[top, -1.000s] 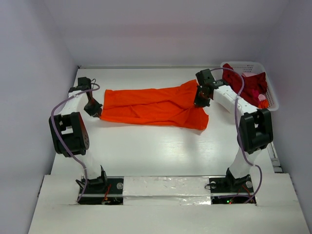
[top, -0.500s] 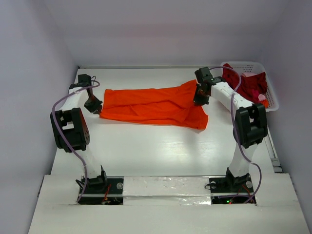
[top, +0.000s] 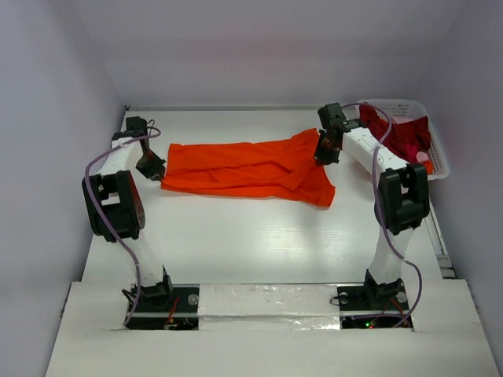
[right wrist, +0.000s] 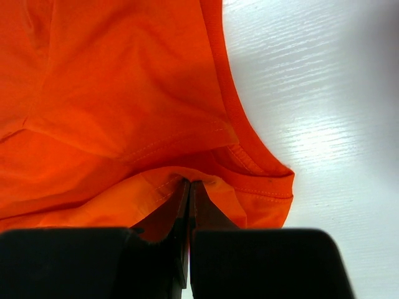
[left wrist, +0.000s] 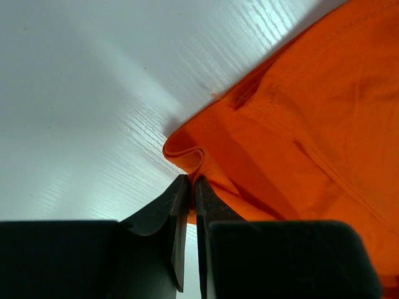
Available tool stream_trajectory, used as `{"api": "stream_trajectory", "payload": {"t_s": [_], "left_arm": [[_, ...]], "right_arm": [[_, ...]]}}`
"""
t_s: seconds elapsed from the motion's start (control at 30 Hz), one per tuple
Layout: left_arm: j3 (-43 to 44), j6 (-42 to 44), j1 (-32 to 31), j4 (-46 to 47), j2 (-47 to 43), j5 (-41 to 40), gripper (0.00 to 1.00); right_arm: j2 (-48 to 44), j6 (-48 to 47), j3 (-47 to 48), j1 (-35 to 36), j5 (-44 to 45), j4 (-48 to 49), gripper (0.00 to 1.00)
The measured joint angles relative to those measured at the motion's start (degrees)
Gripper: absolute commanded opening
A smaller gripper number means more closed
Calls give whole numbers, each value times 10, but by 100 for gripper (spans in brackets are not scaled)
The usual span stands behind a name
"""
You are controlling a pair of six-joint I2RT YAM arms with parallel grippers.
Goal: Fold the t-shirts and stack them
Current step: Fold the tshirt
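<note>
Top external: white wood-grain table carries the bright orange cloth t-shirt, spread mid-table. White plastic lattice basket at 2 o'clock holds dark red t-shirts. Left gripper is clamped thinly on the orange shirt's 9 o'clock edge; right gripper likewise on its 3 o'clock edge.

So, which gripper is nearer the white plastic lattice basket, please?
Right. The right gripper is beside the basket; the left gripper is across the orange t-shirt from it.

The orange t-shirt lies spread across the table.
</note>
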Motion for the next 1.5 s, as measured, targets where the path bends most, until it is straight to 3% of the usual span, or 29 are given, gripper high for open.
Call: {"api": "stream_trajectory", "payload": {"t_s": [1.5], "left_arm": [[82,-13,0,-12,62,29,6]], "right_arm": [[99,-19,99,-27,-9,-27,0]]}}
